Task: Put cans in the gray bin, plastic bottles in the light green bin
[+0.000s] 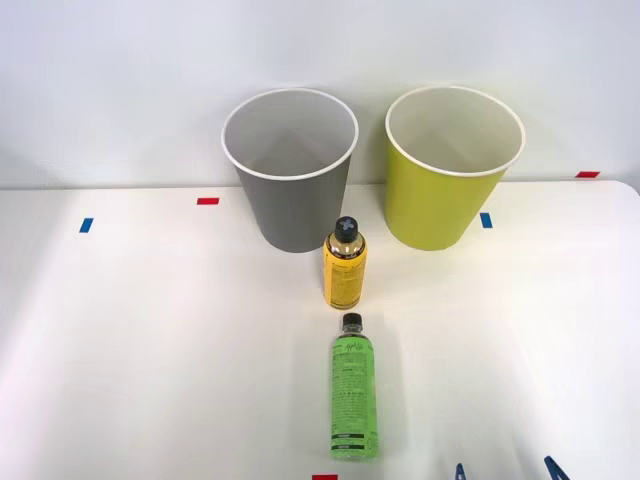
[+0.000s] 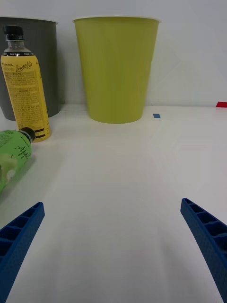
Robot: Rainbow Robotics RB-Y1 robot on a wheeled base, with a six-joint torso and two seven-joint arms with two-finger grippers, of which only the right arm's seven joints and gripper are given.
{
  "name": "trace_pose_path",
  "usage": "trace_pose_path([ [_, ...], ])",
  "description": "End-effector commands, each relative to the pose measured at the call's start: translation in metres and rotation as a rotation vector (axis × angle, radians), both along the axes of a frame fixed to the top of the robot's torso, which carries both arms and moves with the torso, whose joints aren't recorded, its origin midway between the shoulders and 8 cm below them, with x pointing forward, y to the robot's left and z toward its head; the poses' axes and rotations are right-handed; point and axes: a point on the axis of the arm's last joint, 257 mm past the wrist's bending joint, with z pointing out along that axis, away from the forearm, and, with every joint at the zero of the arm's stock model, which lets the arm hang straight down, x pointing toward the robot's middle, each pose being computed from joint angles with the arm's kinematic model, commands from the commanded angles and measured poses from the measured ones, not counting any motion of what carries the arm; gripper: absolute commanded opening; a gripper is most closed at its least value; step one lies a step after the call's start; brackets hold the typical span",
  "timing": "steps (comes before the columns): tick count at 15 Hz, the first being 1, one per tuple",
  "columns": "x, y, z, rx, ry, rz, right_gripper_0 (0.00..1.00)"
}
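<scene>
Spread wide and holding nothing, our right end effector [image 2: 113,246] hovers over the white counter [image 1: 150,350]. Ahead, the plastic bottle [image 1: 353,398] lies flat; the upright yellow bottle [image 1: 344,265] reads "Lemon Life". Behind stand the gray bin [image 1: 291,168] and light green bin [image 1: 448,165].

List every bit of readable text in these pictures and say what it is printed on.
"Lemon Life": script on the standing yellow plastic bottle with black cap.
Its small print is too small to read.
The lying slim clear plastic bottle of green drink: label script reads "Apple".
Bins: no text.
</scene>
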Motion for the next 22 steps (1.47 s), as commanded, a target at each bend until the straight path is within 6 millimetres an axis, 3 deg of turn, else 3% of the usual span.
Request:
trace_pose_path([
  [1,0.000,0.000,0.000,0.000,0.000,0.000,1.00],
  [13,0.000,0.000,0.000,0.000,0.000,0.000,1.00],
  [14,-0.001,-0.003,-0.016,-0.007,0.040,0.001,1.00],
  [16,-0.001,-0.003,-0.020,-0.006,0.047,0.007,1.00],
  [19,0.005,-0.004,-0.005,-0.023,0.013,0.023,1.00],
  [22,0.025,0.000,0.014,-0.032,0.024,0.048,1.00],
])
